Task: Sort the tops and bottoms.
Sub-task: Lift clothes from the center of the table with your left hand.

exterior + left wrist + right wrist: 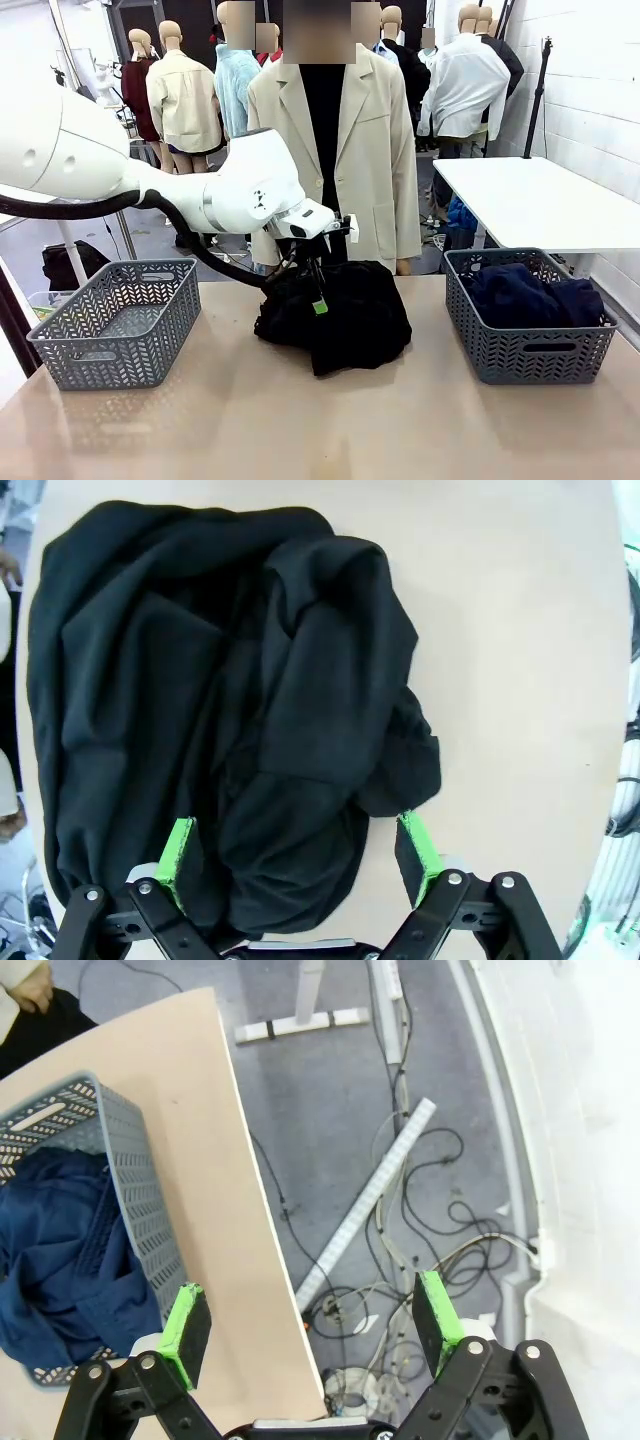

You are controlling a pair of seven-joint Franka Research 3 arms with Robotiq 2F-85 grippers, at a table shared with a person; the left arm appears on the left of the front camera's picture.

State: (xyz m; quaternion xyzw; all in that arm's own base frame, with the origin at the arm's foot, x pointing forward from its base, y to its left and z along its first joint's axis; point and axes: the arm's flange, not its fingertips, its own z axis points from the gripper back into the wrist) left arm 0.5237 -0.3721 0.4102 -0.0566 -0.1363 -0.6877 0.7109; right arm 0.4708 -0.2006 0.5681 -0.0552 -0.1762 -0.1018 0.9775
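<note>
Straddling a fold of the black garment (230,680) on the counter (520,630), the left tool (297,850) gapes, seemingly poised to pinch; the right tool (310,1325) hangs parted, aside.

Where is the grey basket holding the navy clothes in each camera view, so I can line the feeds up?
Front view: the grey basket sits at the table's right end, with navy clothes inside.
Left wrist view: this camera faces the black garment heap instead.
Right wrist view: the basket is at the picture's left, beside the table's side edge.
Shared landmark: the tan tabletop.
</note>
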